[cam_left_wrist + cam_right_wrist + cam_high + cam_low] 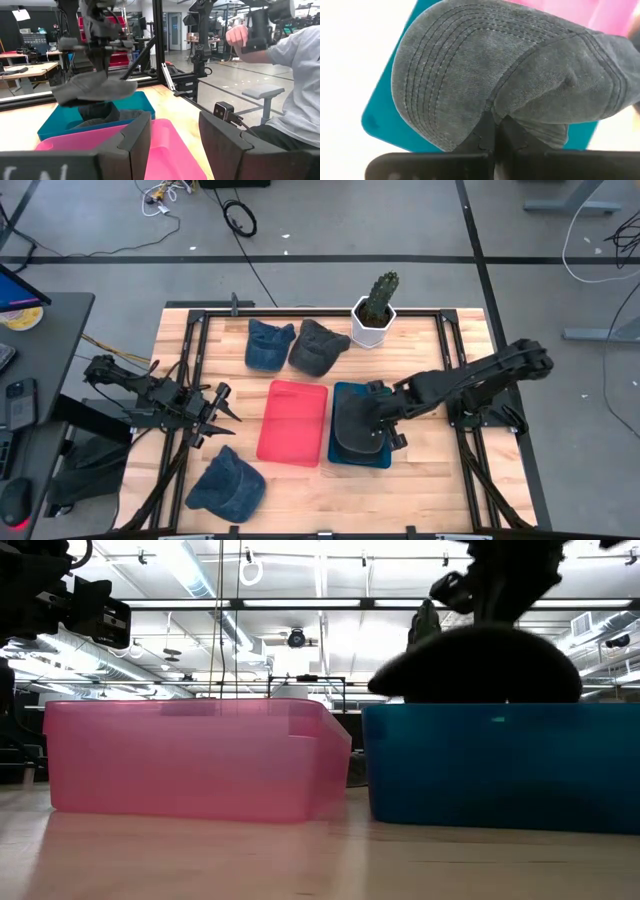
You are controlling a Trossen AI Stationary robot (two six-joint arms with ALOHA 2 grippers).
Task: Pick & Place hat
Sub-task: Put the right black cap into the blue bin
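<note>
My right gripper (376, 416) is shut on a dark grey hat (354, 426), seen in the right wrist view as hat (510, 75). It holds the hat over the blue bin (345, 458). The pink bin (293, 422) stands beside the blue one, on its left. A dark shape (107, 113) lies in the blue bin under the held hat; what it is, I cannot tell. My left gripper (226, 402) waits open at the table's left, pointing level toward the bins. On the table lie a blue hat (266, 344) and a grey hat (318, 346) at the far side, and another blue hat (228, 483) near the front. My right gripper pinches the hat between its two fingers at the seam where the stitched brim meets the crown (495, 111). The fingers (485, 134) come from above, slanting down. The hat spreads out below them, brim to one side and crown to the other, over the blue bin.
A white pot with a cactus (375, 312) stands at the far edge behind the bins. A black frame rail (440, 345) runs around the work area. A seated person (295, 80) shows beyond the table in the left wrist view.
</note>
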